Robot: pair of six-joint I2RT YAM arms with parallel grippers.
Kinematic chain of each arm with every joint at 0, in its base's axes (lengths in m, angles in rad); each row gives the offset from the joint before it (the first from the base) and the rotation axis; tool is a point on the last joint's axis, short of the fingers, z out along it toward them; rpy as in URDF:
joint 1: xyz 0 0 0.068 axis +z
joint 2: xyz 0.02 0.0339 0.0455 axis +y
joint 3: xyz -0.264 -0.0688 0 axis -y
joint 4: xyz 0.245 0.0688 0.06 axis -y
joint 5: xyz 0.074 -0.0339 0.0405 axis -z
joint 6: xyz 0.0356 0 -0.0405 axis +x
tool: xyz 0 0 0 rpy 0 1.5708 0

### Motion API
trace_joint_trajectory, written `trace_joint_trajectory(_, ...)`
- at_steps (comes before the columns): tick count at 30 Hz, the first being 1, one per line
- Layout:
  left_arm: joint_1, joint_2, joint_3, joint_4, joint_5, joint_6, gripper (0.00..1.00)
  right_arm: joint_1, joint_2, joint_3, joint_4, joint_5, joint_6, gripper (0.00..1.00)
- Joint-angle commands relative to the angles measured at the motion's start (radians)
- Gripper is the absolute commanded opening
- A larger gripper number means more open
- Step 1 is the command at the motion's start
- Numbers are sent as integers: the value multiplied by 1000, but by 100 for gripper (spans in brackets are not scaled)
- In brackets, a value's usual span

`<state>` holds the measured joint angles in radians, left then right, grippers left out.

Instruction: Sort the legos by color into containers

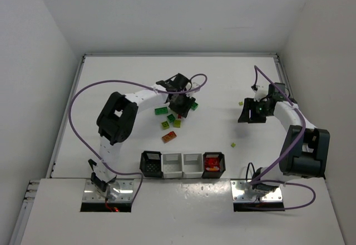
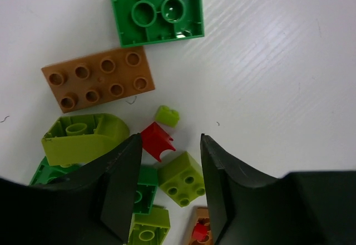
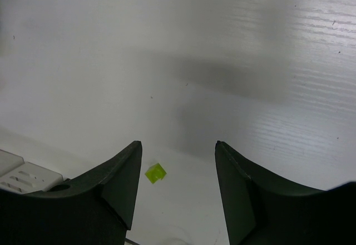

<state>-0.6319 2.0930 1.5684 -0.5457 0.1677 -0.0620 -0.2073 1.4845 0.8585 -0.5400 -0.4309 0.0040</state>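
Several legos lie in a pile left of centre: a dark green brick (image 2: 157, 13), an orange-brown brick (image 2: 98, 79), a curved yellow-green one (image 2: 83, 139), a small red piece (image 2: 157, 140) and a yellow-green square brick (image 2: 182, 179). My left gripper (image 2: 169, 138) (image 1: 179, 105) is open and empty, low over the pile, with the red piece and the square brick between its fingers. My right gripper (image 3: 178, 143) (image 1: 248, 113) is open and empty above a tiny yellow-green lego (image 3: 155, 173). The four containers stand in a row at the front: black (image 1: 143, 161), white (image 1: 172, 165), white (image 1: 192, 165), black (image 1: 223, 164).
The right black bin holds red bricks (image 1: 212, 163). Another tiny yellow-green piece (image 1: 233, 144) lies alone right of the bins. An orange-brown brick (image 1: 169, 137) lies between the pile and the bins. Purple cables loop over both arms.
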Motion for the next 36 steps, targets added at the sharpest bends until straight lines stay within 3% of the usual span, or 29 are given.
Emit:
trace_joint_trajectory(1,32,-2,38,1,-14,-22,52,-3,-1,10,28,-26,-4,56)
trace_joint_trajectory(36,9,35,-28,-8,7,-22,51,-3,-1,10,28,-26,-4,56)
